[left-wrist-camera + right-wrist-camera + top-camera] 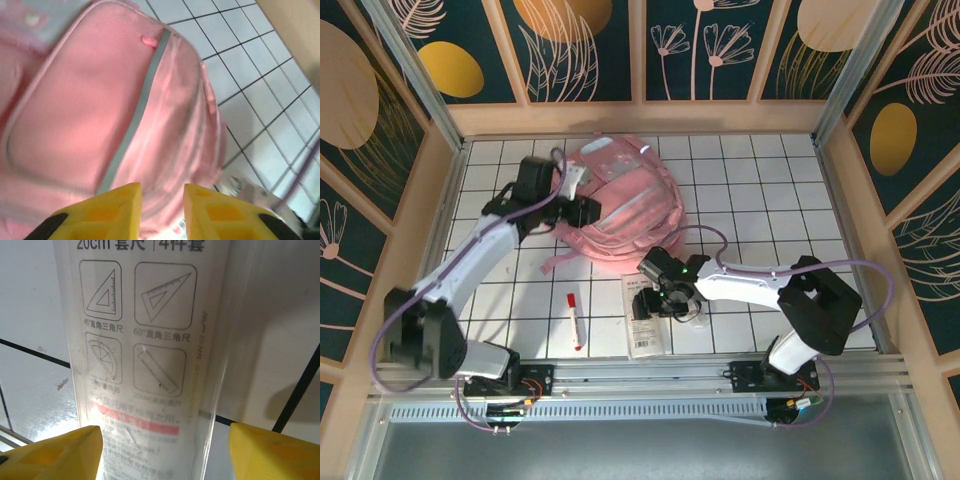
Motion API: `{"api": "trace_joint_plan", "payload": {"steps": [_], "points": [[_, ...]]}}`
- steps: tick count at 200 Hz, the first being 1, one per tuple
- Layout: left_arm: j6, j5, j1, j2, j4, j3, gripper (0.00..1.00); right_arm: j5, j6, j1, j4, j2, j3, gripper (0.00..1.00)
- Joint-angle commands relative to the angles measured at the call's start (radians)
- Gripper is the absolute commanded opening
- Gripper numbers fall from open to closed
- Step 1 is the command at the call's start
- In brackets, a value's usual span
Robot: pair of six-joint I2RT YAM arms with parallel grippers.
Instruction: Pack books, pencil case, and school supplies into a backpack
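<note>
Over the backpack (90, 110), our left fingers (120, 205) stand slightly apart, empty. Our right fingers (65, 450) spread either side of the packet (145, 340) on the surface (30, 315).

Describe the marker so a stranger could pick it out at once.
Start at the big pink backpack in the middle of the white grid table. Toward the near edge, left of the flat white packet, lies the marker, alone on the tiles. It is a slim red-and-white stick, far thinner than the packet.
</note>
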Motion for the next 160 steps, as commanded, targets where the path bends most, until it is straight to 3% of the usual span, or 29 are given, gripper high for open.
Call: {"api": "trace_joint_plan", "payload": {"steps": [1,30,59,113,160], "points": [[-0.276,0.004,-0.014,-0.141,-0.023,-0.156,0.3,-0.046,-0.014,-0.019,0.043,-0.03,-0.024,0.65],[-0.541,0.018,-0.136,-0.334,0.039,-0.366,0.33,-0.087,-0.027,-0.033,0.098,-0.05,-0.069,0.62],[-0.74,-0.014,-0.27,-0.373,0.208,-0.509,0.32,-0.153,-0.027,-0.065,0.161,-0.085,-0.134,0.62],[-0.801,-0.067,-0.491,-0.146,0.427,-0.526,0.19,-0.351,-0.035,-0.134,0.316,-0.165,-0.257,0.59],[-0.875,-0.088,-0.546,0.016,0.542,-0.56,0.12,-0.38,-0.021,-0.15,0.397,-0.152,-0.304,0.58]]}}
